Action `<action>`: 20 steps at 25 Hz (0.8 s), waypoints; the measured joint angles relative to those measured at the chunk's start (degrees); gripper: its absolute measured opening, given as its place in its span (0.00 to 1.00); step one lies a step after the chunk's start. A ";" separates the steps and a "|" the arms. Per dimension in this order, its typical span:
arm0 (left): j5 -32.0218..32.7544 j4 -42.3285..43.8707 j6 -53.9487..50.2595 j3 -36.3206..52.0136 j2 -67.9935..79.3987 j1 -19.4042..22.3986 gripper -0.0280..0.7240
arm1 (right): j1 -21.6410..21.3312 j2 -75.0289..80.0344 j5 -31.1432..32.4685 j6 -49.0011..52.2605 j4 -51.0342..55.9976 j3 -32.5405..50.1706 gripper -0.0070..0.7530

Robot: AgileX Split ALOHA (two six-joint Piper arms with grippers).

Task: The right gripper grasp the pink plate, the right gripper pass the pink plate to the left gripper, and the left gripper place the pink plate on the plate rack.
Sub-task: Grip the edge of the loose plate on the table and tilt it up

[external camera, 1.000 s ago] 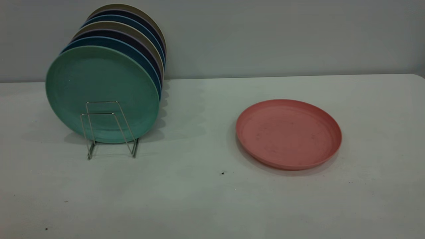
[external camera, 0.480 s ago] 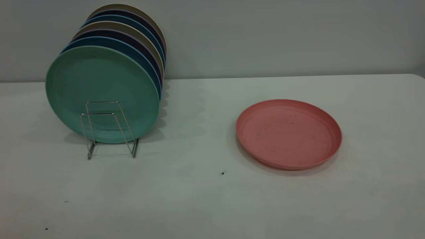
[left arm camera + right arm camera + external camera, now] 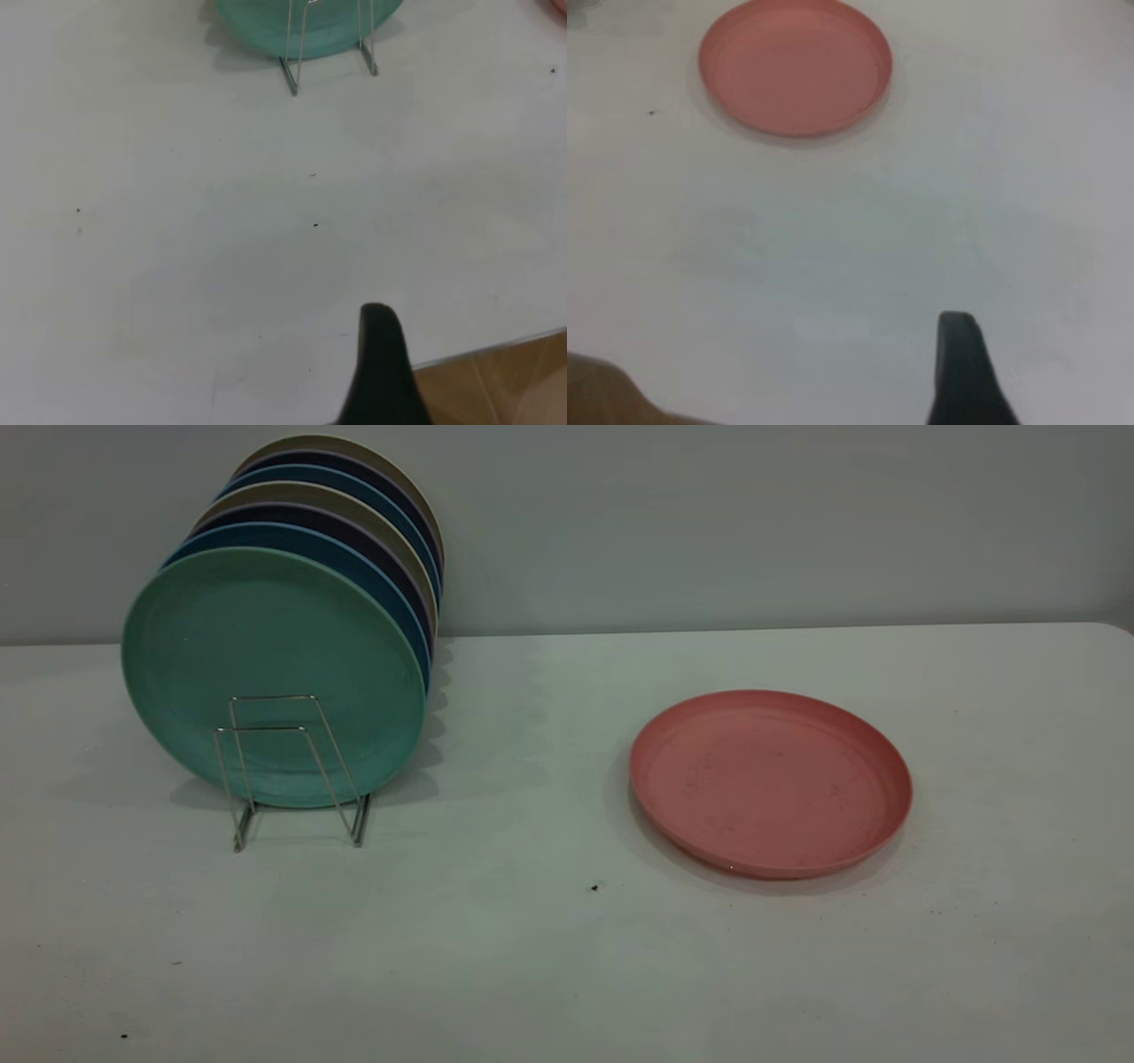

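While both arms hang back, pink plate [image 3: 770, 781] lies flat.

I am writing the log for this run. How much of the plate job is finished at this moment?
Nothing looks done yet. The pink plate lies flat on the table, apart from the plate rack. Neither arm shows in the exterior view; each wrist view shows one dark finger only, far from the plate. Grasp, handover and racking all remain.
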 joint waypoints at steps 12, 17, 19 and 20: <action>-5.97 0.00 -2.90 -0.73 1.54 0.00 0.79 | 0.00 0.47 -3.35 -0.05 0.46 -0.62 0.63; -13.24 -1.02 -6.73 -0.73 12.47 0.00 0.79 | 0.00 10.55 -11.12 -0.05 1.25 -0.88 0.63; -15.91 -3.65 -6.22 -0.73 18.41 0.00 0.79 | 0.00 16.78 -14.10 -0.05 3.14 -0.88 0.63; -17.43 -5.76 -5.15 -0.73 20.80 0.00 0.79 | 0.00 20.30 -15.71 -0.05 4.97 -0.88 0.63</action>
